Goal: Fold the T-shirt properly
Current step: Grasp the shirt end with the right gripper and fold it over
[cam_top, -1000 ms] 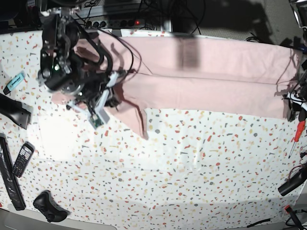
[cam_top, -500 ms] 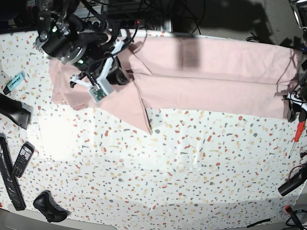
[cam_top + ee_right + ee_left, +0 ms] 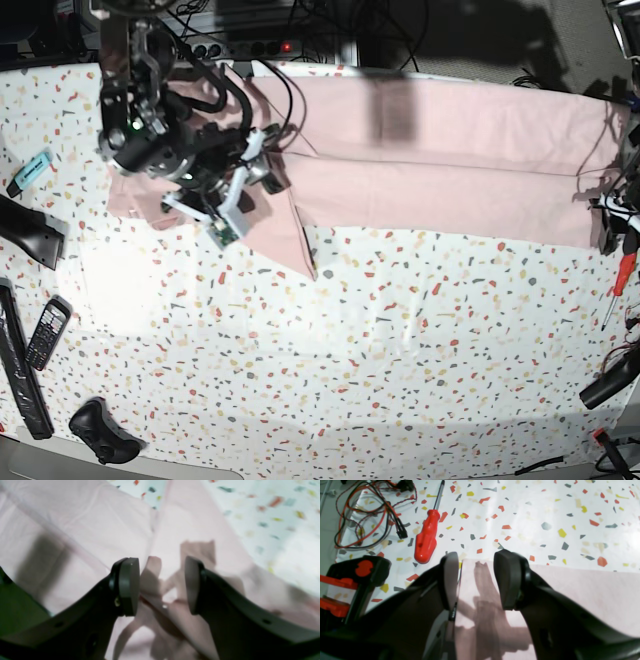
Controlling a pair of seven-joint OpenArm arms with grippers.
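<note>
Left wrist view: the left pincer (image 3: 476,580) was held wide over the T-shirt (image 3: 582,592) hem, gripping nothing.

Right wrist view: the right pincer (image 3: 161,586) gaped over rumpled cloth.

Base view: the garment lay long-folded across the far surface (image 3: 400,350); crosswise folds seemingly remained.

base: overhead, far | wrists: close behind each tool (sharing the T-shirt (image 3: 440,150))

Bright overhead light casts hard finger shadows on the shirt (image 3: 582,597) between the left claw (image 3: 476,578) tips. The right claw (image 3: 160,586) view is soft and blurred. Glare whitens the counter (image 3: 400,330); the overhead view bends at its edges.
</note>
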